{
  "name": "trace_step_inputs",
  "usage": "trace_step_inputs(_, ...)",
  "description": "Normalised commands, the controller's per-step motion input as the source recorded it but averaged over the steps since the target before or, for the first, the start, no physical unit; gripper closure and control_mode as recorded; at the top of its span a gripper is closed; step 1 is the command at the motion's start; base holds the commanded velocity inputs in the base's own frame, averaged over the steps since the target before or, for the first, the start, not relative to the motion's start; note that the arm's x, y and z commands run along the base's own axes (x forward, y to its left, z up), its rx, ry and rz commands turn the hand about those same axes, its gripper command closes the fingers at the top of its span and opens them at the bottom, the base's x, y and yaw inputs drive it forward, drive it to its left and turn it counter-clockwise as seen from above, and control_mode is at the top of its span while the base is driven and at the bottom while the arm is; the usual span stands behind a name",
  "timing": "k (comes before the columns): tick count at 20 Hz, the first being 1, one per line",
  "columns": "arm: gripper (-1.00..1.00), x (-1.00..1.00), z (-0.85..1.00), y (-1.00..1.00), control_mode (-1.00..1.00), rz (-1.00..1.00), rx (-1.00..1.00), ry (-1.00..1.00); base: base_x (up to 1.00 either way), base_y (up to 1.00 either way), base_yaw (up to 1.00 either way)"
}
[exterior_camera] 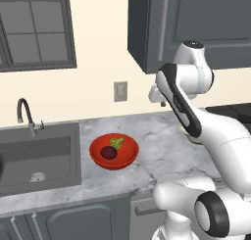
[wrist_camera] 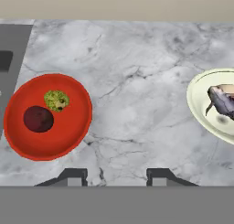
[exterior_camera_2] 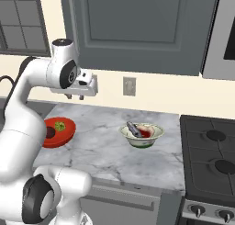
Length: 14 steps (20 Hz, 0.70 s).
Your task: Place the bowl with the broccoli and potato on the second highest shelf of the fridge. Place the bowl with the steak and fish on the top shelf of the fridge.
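Note:
A red bowl [exterior_camera: 113,152] [exterior_camera_2: 57,131] [wrist_camera: 48,115] sits on the marble counter [wrist_camera: 137,104] beside the sink. It holds the yellow-green broccoli [exterior_camera: 116,143] [wrist_camera: 56,100] and the dark maroon potato [exterior_camera: 108,152] [wrist_camera: 38,119]. To its right stands a pale green-white bowl [exterior_camera_2: 142,134] [wrist_camera: 215,104] with the grey fish [exterior_camera_2: 134,129] [wrist_camera: 219,101] and the reddish steak [exterior_camera_2: 146,131]. My gripper [exterior_camera_2: 75,96] [wrist_camera: 116,177] hangs high above the counter between the two bowls, open, nothing between its fingers. The fridge and its shelves are out of view.
A sink [exterior_camera: 39,158] with a dark faucet [exterior_camera: 27,114] lies left of the red bowl. A stove [exterior_camera_2: 211,160] borders the counter on the right. Dark wall cabinets [exterior_camera_2: 137,26] hang overhead, and an outlet [exterior_camera: 120,91] is on the back wall.

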Motion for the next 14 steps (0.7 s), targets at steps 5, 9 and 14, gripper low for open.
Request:
trace_step_inputs(5,-1.00,-0.03,-0.06,0.02,-1.00,0.00,0.07,0.03,0.00,0.00,0.00)
trace_step_inputs(9,-1.00,0.00,-0.43,0.19,-1.00,0.00,0.05,0.11,0.00,0.00,0.00)
trace_step_inputs(14,-1.00,0.00,-0.63,0.15,-1.00,0.00,0.01,0.06,0.00,0.00,0.00)
